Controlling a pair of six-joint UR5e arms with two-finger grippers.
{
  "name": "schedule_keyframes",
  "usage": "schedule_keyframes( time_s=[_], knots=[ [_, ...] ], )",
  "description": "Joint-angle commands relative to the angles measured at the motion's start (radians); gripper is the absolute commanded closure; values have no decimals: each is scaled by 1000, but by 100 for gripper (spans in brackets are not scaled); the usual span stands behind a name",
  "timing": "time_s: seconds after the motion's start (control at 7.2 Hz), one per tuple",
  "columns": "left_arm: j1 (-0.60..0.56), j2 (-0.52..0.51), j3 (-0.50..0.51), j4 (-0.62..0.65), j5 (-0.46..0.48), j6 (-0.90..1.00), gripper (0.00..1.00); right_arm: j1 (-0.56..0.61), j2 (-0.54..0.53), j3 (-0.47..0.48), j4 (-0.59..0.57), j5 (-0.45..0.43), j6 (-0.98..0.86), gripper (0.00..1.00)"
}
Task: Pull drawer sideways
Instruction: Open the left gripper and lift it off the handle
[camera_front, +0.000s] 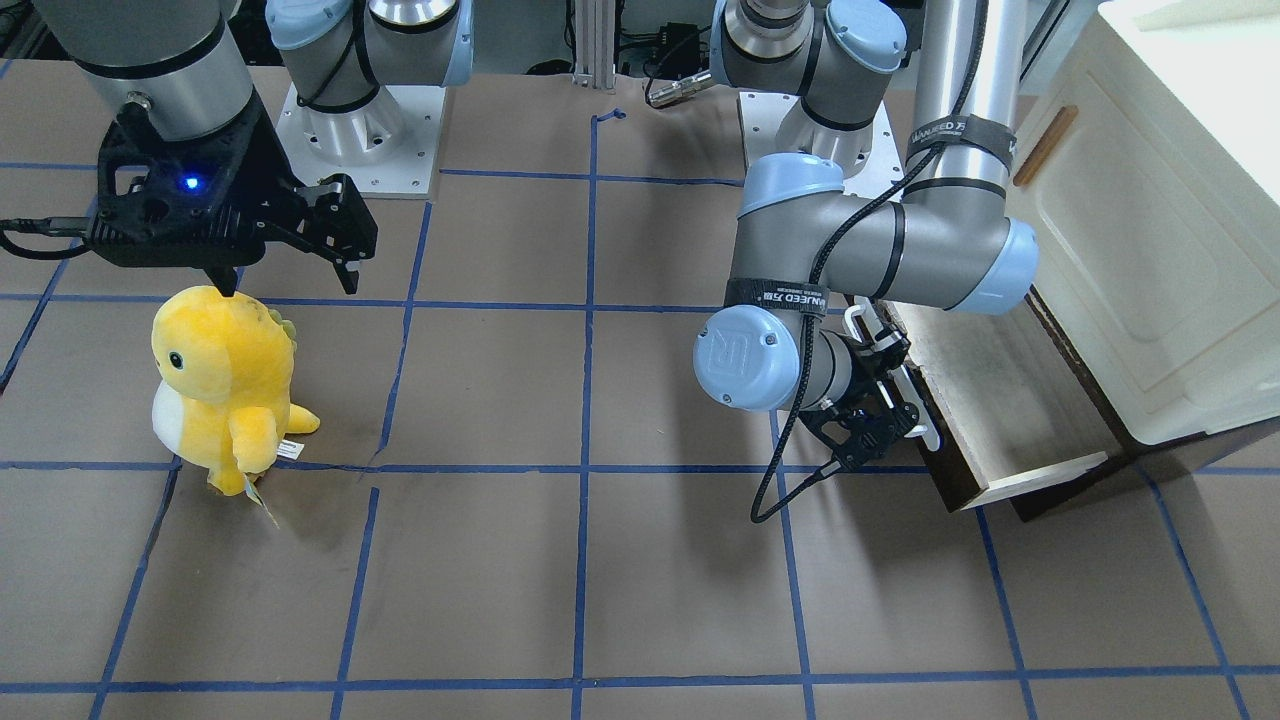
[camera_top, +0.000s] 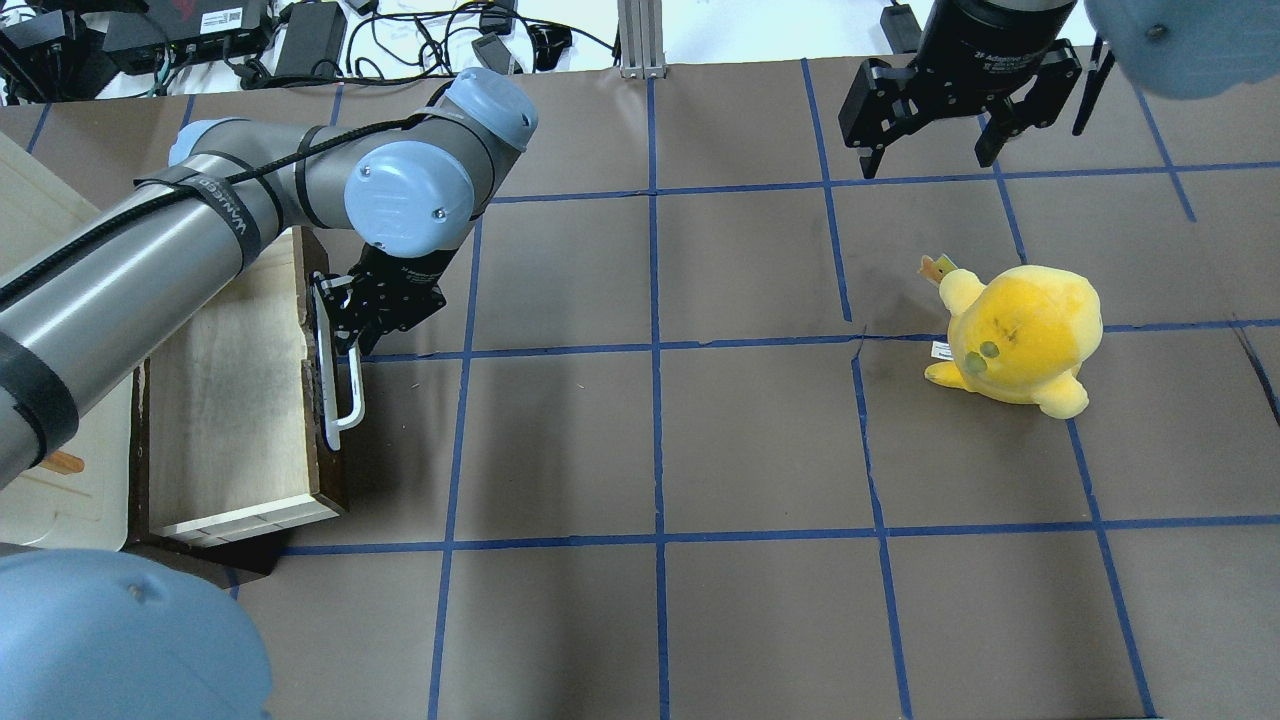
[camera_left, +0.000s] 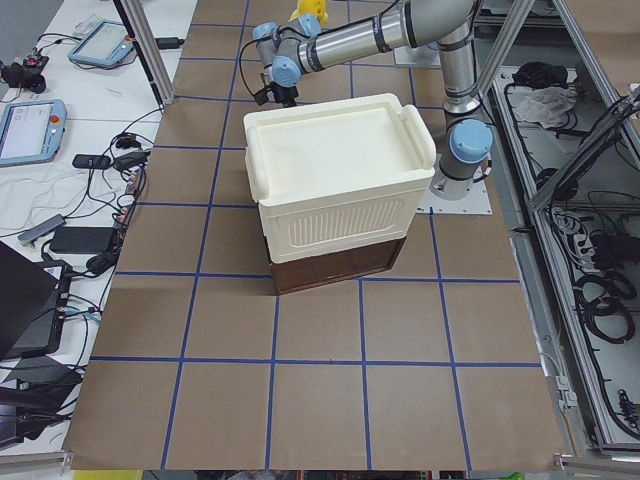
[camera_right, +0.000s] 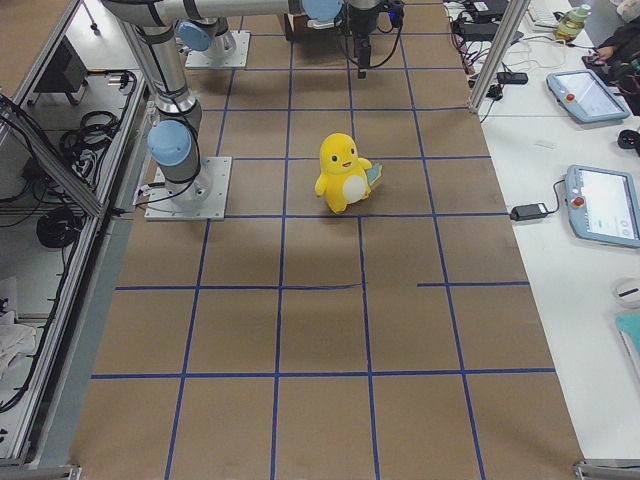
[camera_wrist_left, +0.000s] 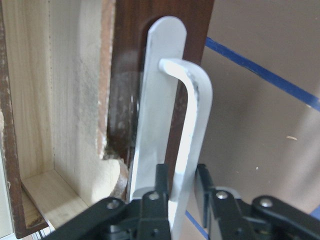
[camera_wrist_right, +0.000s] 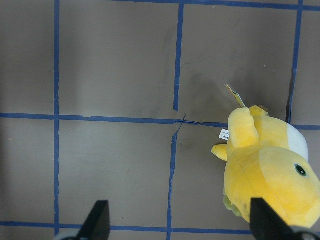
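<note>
The left arm (camera_front: 930, 250) and right arm (camera_front: 150, 60) are silver-grey tubes with pale blue joint caps. Beside the drawer (camera_front: 1000, 400) show black straps (camera_front: 775, 297) lettered white, a black braided cable (camera_front: 790, 440) and a screwed cap (camera_front: 735, 355) embossed "UR". The right gripper (camera_front: 290, 283) is black with a blue light (camera_front: 190, 183).

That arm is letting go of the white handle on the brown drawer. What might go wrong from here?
The left gripper is letting go of the white handle off its middle, toward one end, so a pull there may twist the drawer and jam it. The bar looks thin and smooth; it may slip from a new grip. The drawer already stands far out from under the cream box; more pull might bring it right out.
</note>
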Motion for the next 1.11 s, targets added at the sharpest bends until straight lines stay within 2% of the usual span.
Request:
schedule_keyframes(
  time_s=[0.0, 0.14, 0.28, 0.42, 0.83, 0.97],
  knots=[
    [-2, 17, 3, 0, -51, 2, 0, 0, 0, 0, 0, 0, 1, 0],
    [-11, 27, 21, 0, -94, 20, 0, 0, 0, 0, 0, 0, 1, 0],
    [-21, 45, 64, 20, -193, 102, 0, 0, 0, 0, 0, 0, 1, 0],
    [-17, 68, 126, 26, -261, 259, 0, 0, 0, 0, 0, -1, 1, 0],
    [-2, 152, 198, 30, -392, 461, 0, 0, 0, 0, 0, -1, 1, 0],
    [27, 190, 214, 30, -530, 521, 0, 0, 0, 0, 0, 0, 1, 0]
  ],
)
